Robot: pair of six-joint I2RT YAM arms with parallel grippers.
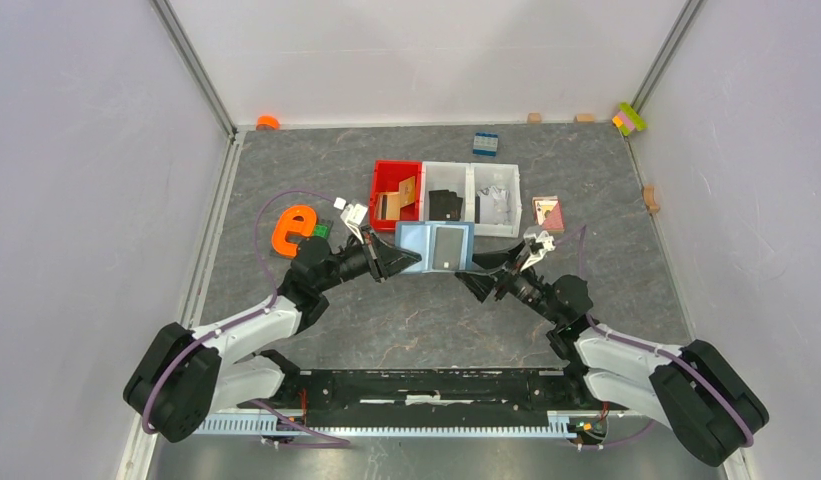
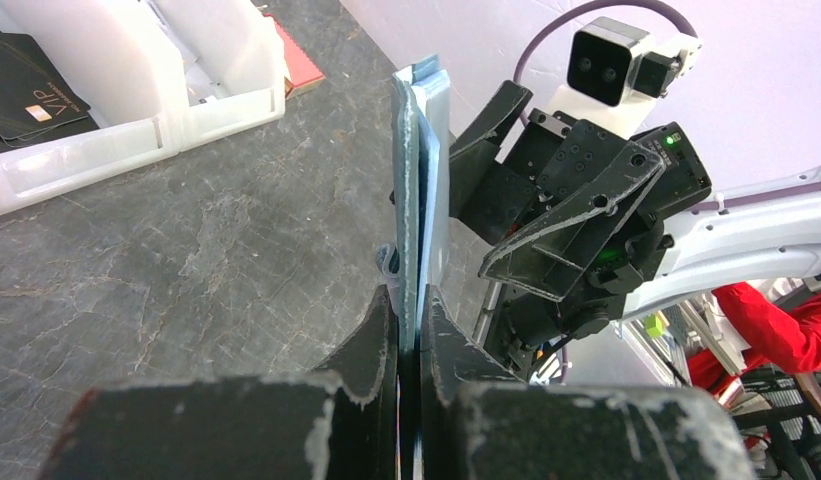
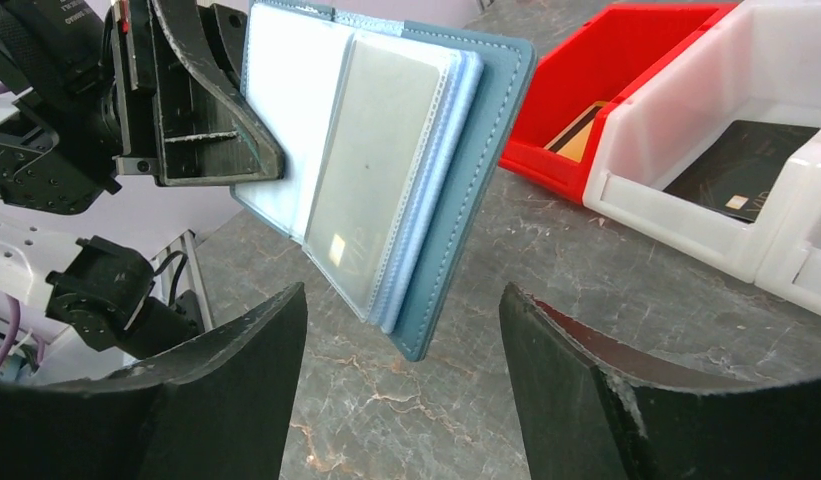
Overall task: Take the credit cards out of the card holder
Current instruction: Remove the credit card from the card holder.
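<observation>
The left gripper (image 1: 398, 262) is pinching the card holder (image 3: 486, 120) by its left edge, jaws closed tight on the leaf, and is holding it off the table (image 1: 316, 320), open and standing on edge, just near of the row of bins. The right gripper (image 1: 474, 272) is facing the open inside with its jaws spread wide and nothing between them.

A silvery-grey credit card (image 3: 381, 170) is sitting behind a clear sleeve on the right-hand leaf. A black card (image 3: 741, 170) is lying in the white bin (image 3: 686, 215) and a tan one (image 3: 576, 130) in the red bin (image 3: 626, 60), so the task is looking partly done.

The card is probably light, stiff and slick, and the sleeve is likely gripping it by friction. The holder itself is looking soft and is hanging from one edge only, so it is likely to flex or swing under a push. The best hold is probably the card's edge at the sleeve's mouth, pinched narrowly and drawn straight along the pocket. Which side the mouth is opening on cannot be told from these views.
</observation>
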